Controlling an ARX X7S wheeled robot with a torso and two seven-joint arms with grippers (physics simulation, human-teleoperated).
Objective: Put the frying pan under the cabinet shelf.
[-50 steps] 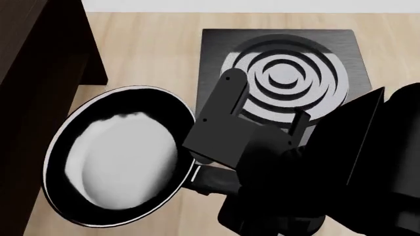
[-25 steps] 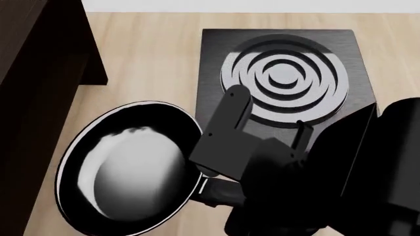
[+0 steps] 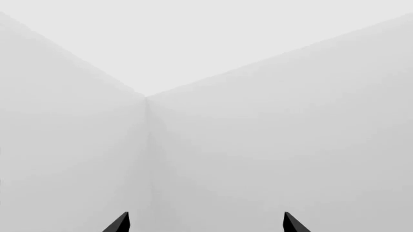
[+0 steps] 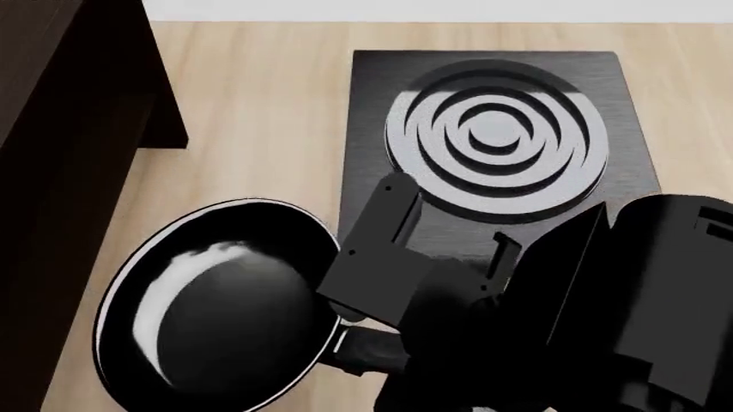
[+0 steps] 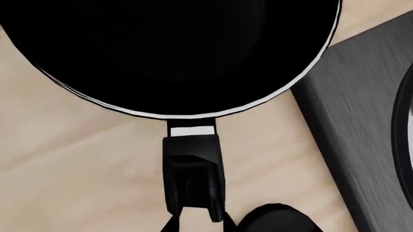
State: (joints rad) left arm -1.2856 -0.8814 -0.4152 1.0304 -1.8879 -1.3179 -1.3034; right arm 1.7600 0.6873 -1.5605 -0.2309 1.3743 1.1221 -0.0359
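Observation:
The frying pan [image 4: 218, 313], round and black with a glossy inside, is at the lower left of the head view, just right of the dark cabinet shelf [image 4: 63, 146]. My right gripper [image 4: 372, 339] is shut on the pan's black handle [image 4: 357, 350]; whether the pan rests on the wooden surface or is lifted cannot be told. In the right wrist view the pan [image 5: 174, 48] fills the far part, and its handle [image 5: 192, 164] runs back between the gripper's [image 5: 197, 224] jaws. My left gripper [image 3: 205, 224] is open and empty, facing blank white walls; it does not show in the head view.
A square black stove plate [image 4: 499, 129] with concentric rings lies right of the pan, partly behind my right arm; its edge shows in the right wrist view [image 5: 361, 125]. The light wooden surface [image 4: 252, 94] runs between the cabinet and the plate.
The right arm has drawn back toward me with the pan in its grip, so the pan sits lower in the head view. The cabinet and stove plate have not moved.

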